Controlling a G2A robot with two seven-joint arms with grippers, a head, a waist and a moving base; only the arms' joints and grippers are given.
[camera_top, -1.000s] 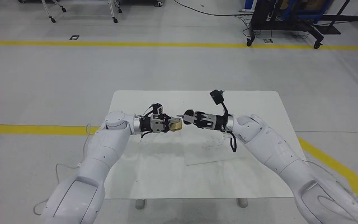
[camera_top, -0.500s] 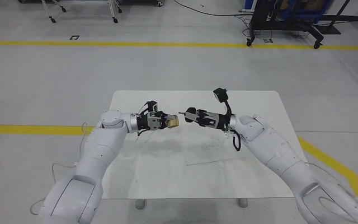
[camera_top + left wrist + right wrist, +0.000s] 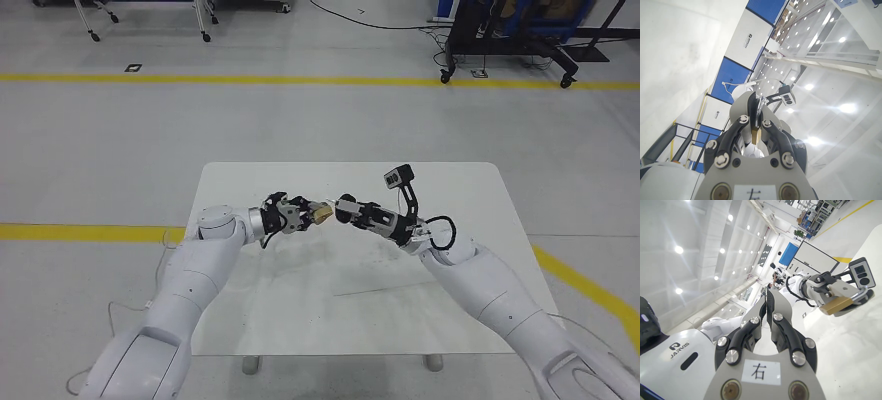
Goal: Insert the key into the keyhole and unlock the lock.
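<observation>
**Grey floor, white table, two arms nose to nose over a padlock**

Grey workshop floor (image 3: 300,120) with yellow lines all round, and in the middle sits the white rectangular table (image 3: 460,300) with rounded corners. Over its far half the white jointed left arm (image 3: 195,270) and the white jointed right arm (image 3: 480,275) meet tip to tip.

This looks like the line-up for insertion, and it wants patience. The left side should hold the lock dead steady. The right should bring the key square onto the keyhole's axis and push slow and straight, with no twist until the blade is fully seated. Come in slanted and I'd expect the tip to skid off the brass or lever the lock round in its grip.

Now the business ends. The grey-and-black two-finger left gripper (image 3: 758,102) is clamped tight on the brass-coloured block padlock (image 3: 836,306). The brass body pokes out from under one grey finger (image 3: 839,287), and the curved silver metal shackle (image 3: 861,293) loops out at the other end. From above, the padlock hangs between the two tips, just beside the matching right gripper (image 3: 767,302). That one has its ribbed black pads (image 3: 770,308) pressed together with barely a sliver between them. The key is presumably pinched there, but it is too thin to make out, and I cannot tell whether it has met the keyhole.
</observation>
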